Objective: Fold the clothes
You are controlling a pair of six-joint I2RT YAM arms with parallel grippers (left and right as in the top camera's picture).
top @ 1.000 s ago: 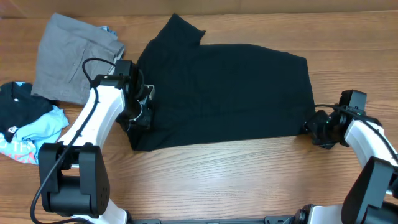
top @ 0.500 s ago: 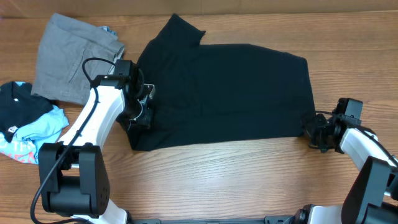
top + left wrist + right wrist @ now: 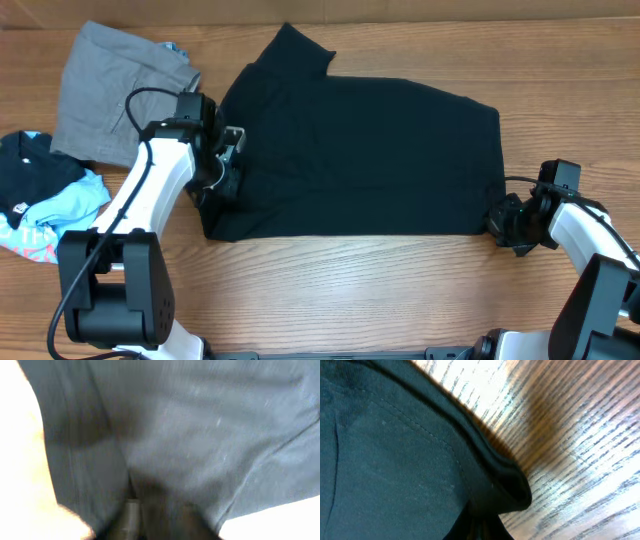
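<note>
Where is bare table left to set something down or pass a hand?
Free: the wide table strip in front of the black T-shirt, between both arms; also the far right corner. Crowded: left side, with grey trousers and printed garment.

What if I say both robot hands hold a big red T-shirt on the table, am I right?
No, the T-shirt is black, not red; the overhead view shows it. Both the left hand and right hand do hold it on the table.

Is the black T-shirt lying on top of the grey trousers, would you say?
No, the black T-shirt lies on the table beside the grey trousers.
</note>
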